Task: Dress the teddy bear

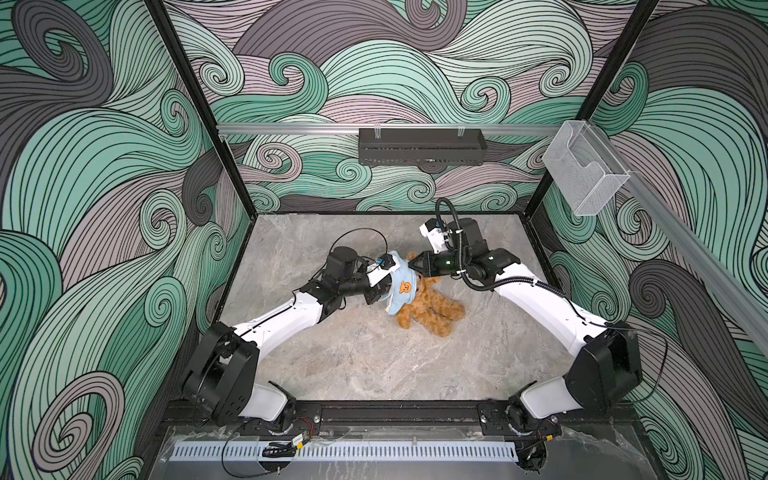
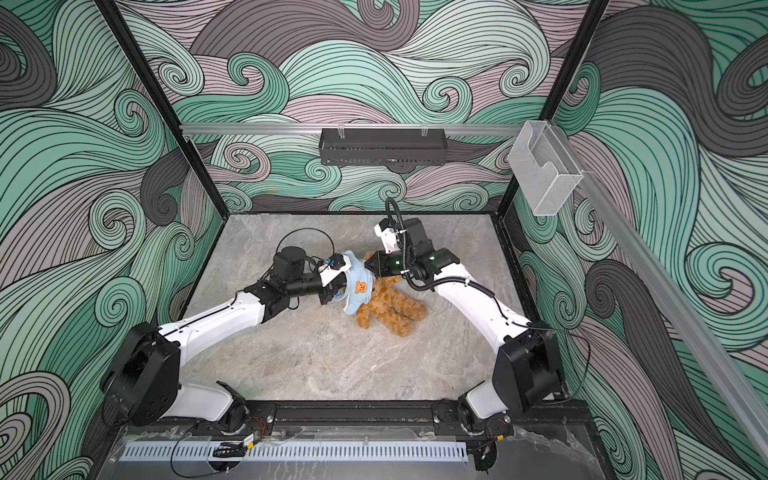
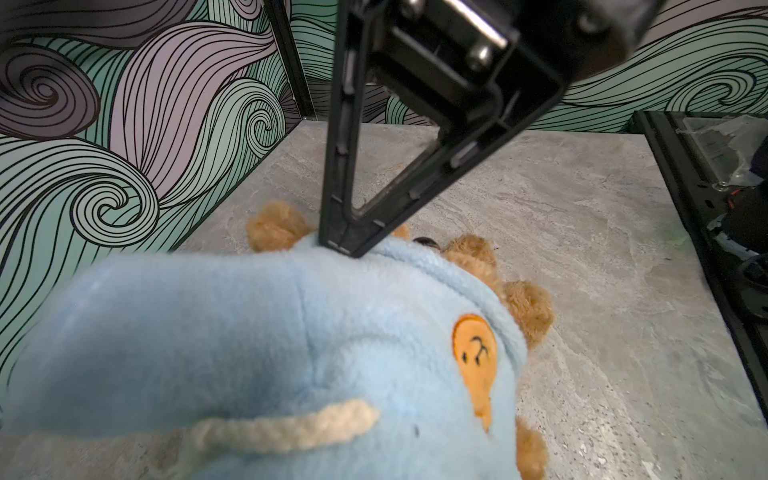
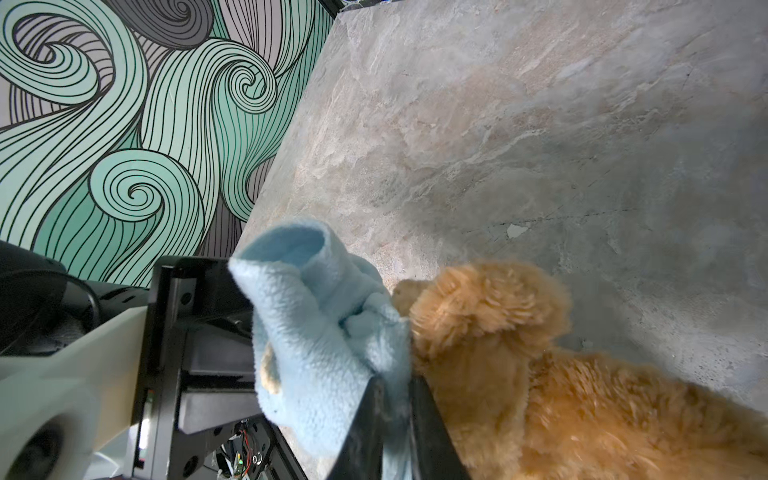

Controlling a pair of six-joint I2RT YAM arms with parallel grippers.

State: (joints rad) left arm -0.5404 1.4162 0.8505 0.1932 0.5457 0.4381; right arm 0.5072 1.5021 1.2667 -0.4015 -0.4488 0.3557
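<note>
The teddy bear point(image 1: 432, 311) point(image 2: 390, 309) lies on the grey stone-patterned table point(image 1: 332, 365), near its middle in both top views. Its legs splay toward the right arm's side and its head points toward the back wall. A light-blue hooded garment point(image 1: 400, 291) point(image 2: 356, 291) with an orange bear patch point(image 1: 405, 286) covers the bear's head end and is lifted off the table. Brown ears poke out past its hem in the left wrist view point(image 3: 274, 224).

The right end effector point(image 1: 411, 264) point(image 4: 392, 399) is clenched on the garment's edge just beside the bear's head, with blue fleece pinched between its fingers. The left end effector point(image 1: 374, 296) is also clenched. It appears to grip the garment's opposite side, though fabric hides its tips. A cream drawstring point(image 3: 286, 428) hangs across the fleece.
</note>
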